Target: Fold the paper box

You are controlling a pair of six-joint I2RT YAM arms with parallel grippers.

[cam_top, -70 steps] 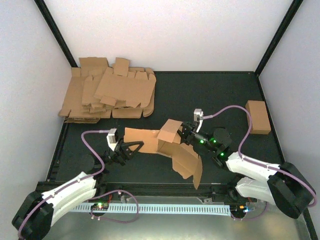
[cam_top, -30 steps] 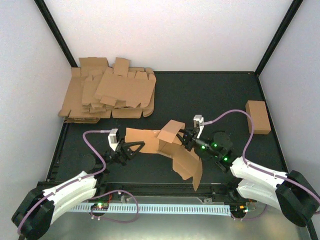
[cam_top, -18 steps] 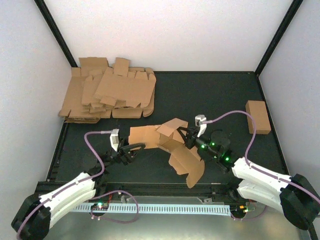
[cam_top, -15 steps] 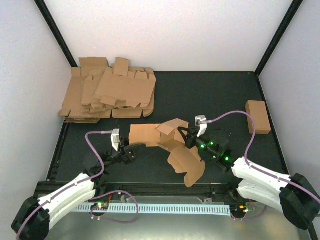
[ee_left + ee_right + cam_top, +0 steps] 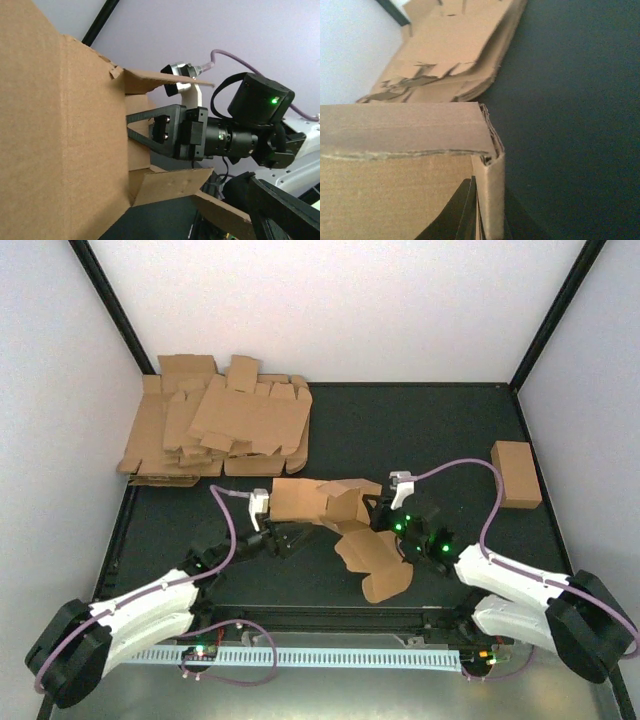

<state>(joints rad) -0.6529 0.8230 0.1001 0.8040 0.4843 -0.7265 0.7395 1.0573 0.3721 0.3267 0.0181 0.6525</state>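
No legible text, label, brand, number or sign in any view. Visible faces of paper box (image 5: 318, 502) plain brown cardboard, unprinted.

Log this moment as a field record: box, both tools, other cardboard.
paper box: partly erected, lower flaps hanging loose
right tool: clamped on the box's right end wall
left tool: at the box's left panel; grip unclear
flat blanks: heaped at far left
closed carton: far right, apart
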